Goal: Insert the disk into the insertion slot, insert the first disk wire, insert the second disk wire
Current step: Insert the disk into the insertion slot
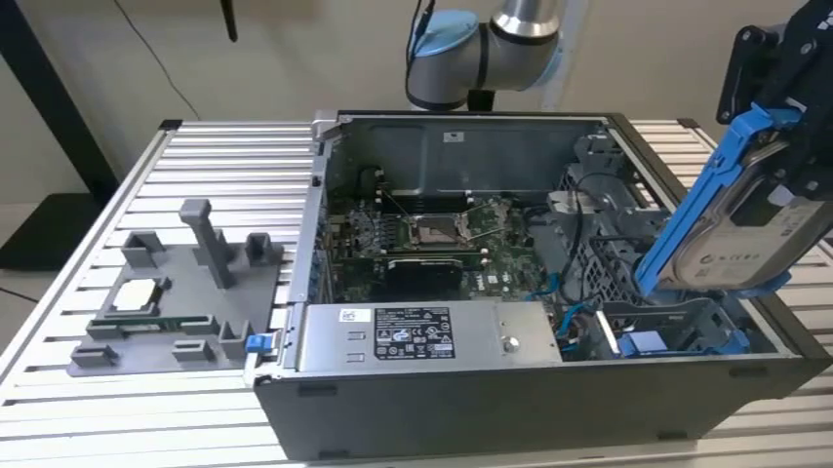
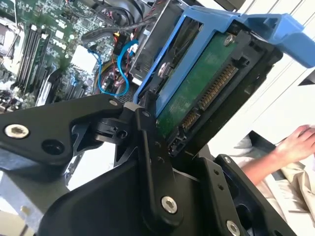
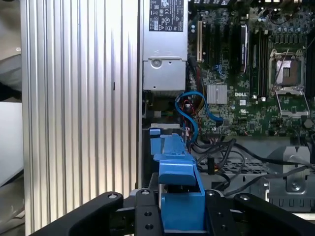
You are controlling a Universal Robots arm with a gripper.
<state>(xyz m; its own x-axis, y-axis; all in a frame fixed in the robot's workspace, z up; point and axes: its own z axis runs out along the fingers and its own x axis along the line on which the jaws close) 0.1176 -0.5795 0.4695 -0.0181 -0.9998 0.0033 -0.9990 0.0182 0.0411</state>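
Observation:
In the exterior view the disk (image 1: 748, 234), silver-grey in its bright blue carrier, hangs steeply tilted at the case's right edge. My black gripper (image 1: 787, 136) is shut on its upper part. Just below it lies the insertion slot (image 1: 677, 327), a dark grey bay with blue rails, with nothing in it. In the second wrist view the disk's green circuit board (image 2: 202, 93) and connector face me, clamped by a black finger (image 2: 147, 137). In the first wrist view the blue carrier (image 3: 179, 191) sits between the fingers (image 3: 147, 216). Loose blue wires (image 3: 189, 110) loop inside the case near the bay.
The open computer case (image 1: 521, 127) stands on a slatted aluminium table (image 1: 78, 390). A grey box with a white sticker (image 1: 416, 336) fills the case's front, the motherboard (image 1: 430, 239) behind it. A grey fixture tray (image 1: 182, 292) is at the exterior view's left. A person's hand (image 2: 295, 142) rests nearby.

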